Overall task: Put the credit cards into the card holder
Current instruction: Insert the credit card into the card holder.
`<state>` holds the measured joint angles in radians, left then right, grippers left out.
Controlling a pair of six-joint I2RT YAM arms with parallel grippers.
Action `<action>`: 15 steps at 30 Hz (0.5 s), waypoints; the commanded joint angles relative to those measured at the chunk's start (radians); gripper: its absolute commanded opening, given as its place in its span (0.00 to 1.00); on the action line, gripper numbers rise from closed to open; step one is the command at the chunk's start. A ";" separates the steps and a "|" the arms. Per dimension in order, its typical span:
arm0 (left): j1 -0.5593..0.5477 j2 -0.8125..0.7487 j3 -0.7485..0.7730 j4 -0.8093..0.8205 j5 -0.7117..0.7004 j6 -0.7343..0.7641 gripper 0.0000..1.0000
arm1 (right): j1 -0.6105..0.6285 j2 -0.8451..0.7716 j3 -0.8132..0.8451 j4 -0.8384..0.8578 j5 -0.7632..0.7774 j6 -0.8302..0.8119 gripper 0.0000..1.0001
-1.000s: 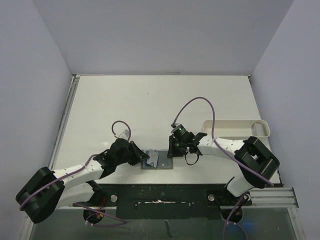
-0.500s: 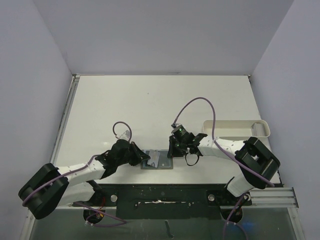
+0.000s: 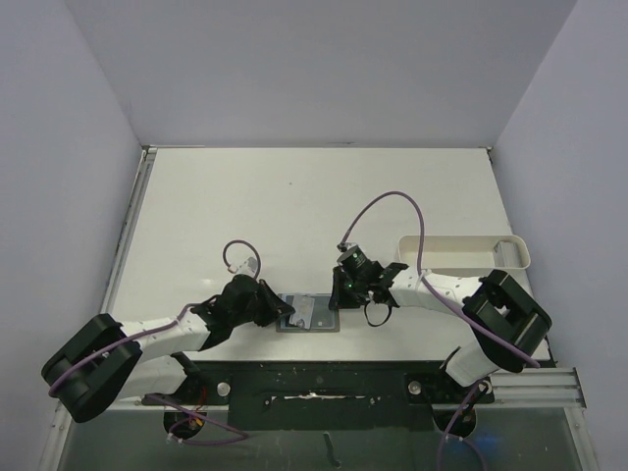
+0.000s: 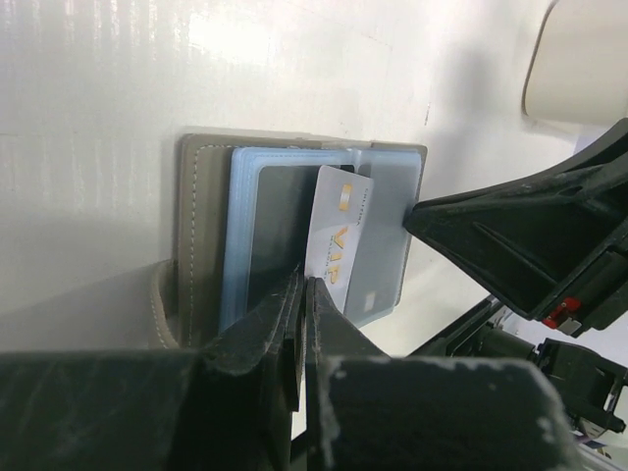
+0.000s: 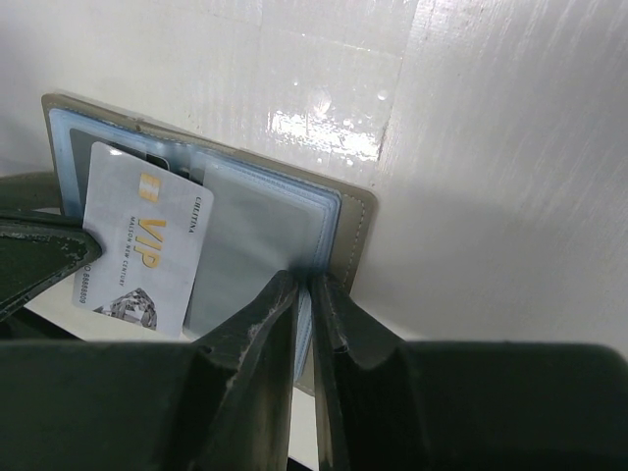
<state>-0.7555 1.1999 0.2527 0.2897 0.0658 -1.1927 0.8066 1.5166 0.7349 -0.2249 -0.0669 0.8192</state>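
Note:
The card holder (image 3: 316, 316) lies open on the table, grey-olive outside (image 4: 201, 226) with a light blue lining. A dark credit card (image 4: 275, 226) sits in one of its sleeves. My left gripper (image 4: 304, 285) is shut on the lower edge of a pale grey credit card (image 4: 339, 235) printed "VIP", which lies slanted over the open sleeves. My right gripper (image 5: 306, 285) is shut on the blue sleeve pages at the card holder's (image 5: 355, 221) right edge. The same VIP card (image 5: 147, 240) shows at the left of the right wrist view. From above, the left gripper (image 3: 287, 312) and right gripper (image 3: 337, 297) flank the card holder.
A white oblong tray (image 3: 461, 253) stands to the right of the card holder, its corner (image 4: 579, 59) showing in the left wrist view. Both arms reach in low over the table's near edge (image 3: 314, 365).
The left arm has edged slightly down toward the card holder with the VIP card. The right gripper stays pinched on the card holder's edge.

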 commanded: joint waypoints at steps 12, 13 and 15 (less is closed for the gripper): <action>-0.028 0.030 0.033 0.022 -0.082 0.026 0.00 | 0.016 -0.050 -0.038 -0.012 0.028 0.017 0.13; -0.030 0.039 0.039 0.021 -0.081 0.027 0.00 | 0.015 -0.056 -0.042 -0.009 0.026 0.023 0.13; -0.031 0.054 0.046 0.025 -0.080 0.029 0.00 | 0.016 -0.065 -0.046 -0.007 0.023 0.031 0.13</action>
<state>-0.7784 1.2251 0.2649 0.2970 0.0147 -1.1847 0.8101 1.4937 0.7128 -0.2195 -0.0666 0.8310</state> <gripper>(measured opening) 0.009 0.129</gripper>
